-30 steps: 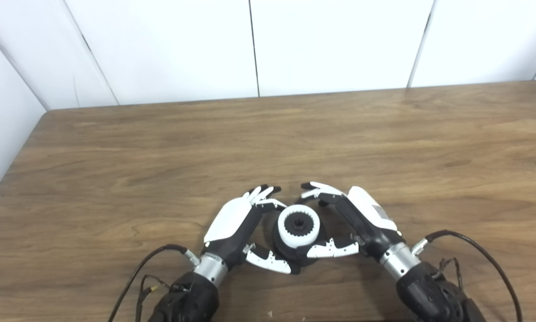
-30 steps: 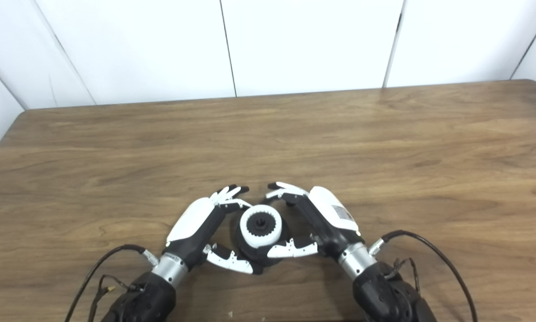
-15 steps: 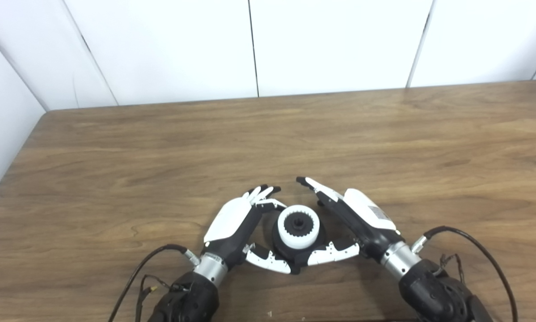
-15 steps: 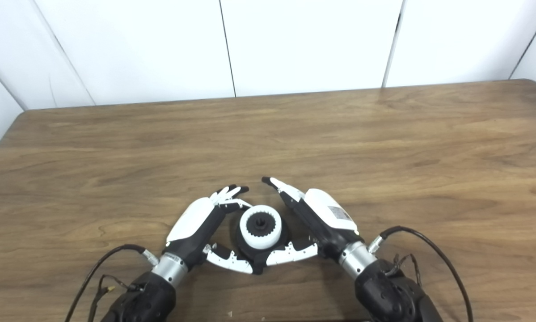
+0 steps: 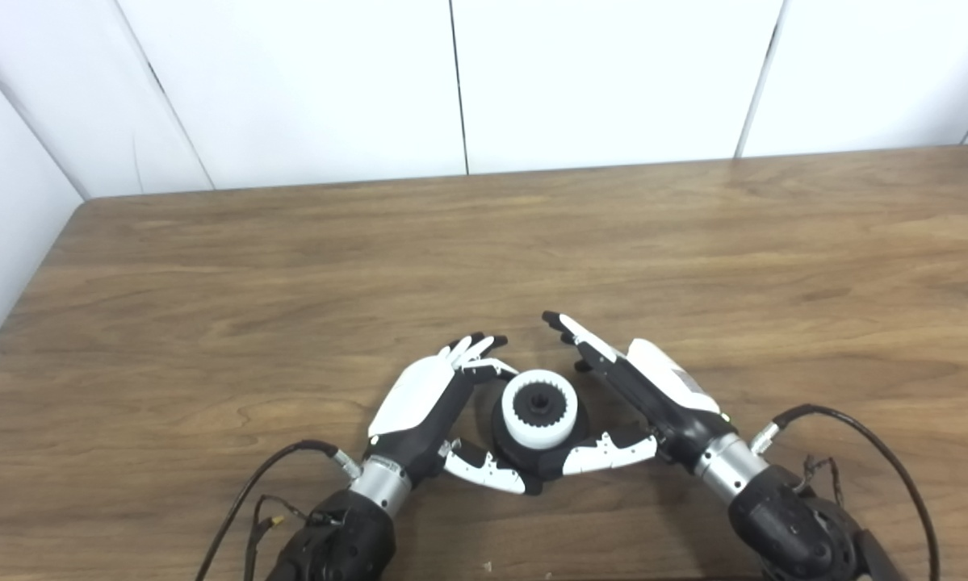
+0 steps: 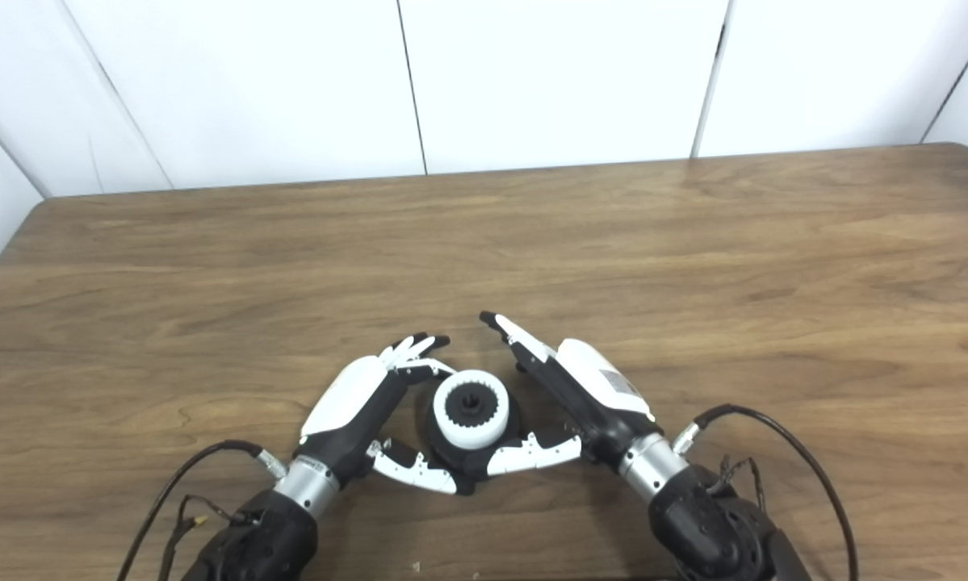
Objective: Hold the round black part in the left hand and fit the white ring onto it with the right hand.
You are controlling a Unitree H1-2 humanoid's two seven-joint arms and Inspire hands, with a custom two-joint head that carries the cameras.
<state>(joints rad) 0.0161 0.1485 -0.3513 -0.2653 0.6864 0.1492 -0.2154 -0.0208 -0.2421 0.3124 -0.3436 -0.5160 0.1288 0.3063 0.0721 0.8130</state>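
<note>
Left hand (image 5: 431, 403) cupped around the round black part (image 5: 538, 452) on the bench (image 5: 209, 307), fingers curled at its far edge. White ring (image 5: 538, 408) seated on top. Right hand (image 5: 653, 395) released, fingers straightened, thumb beside the base.

You see two matching hands. Your left hand (image 5: 439, 403) has a glossy white back shell over a black frame, with white fingers tipped in black. Your right hand (image 5: 653, 395) looks the same, plus a small printed label on its white shell. Each ends in a silver metal wrist collar (image 5: 379, 478) above a black forearm, with a black cable (image 5: 863, 440) looping out beside the wrist.
</note>
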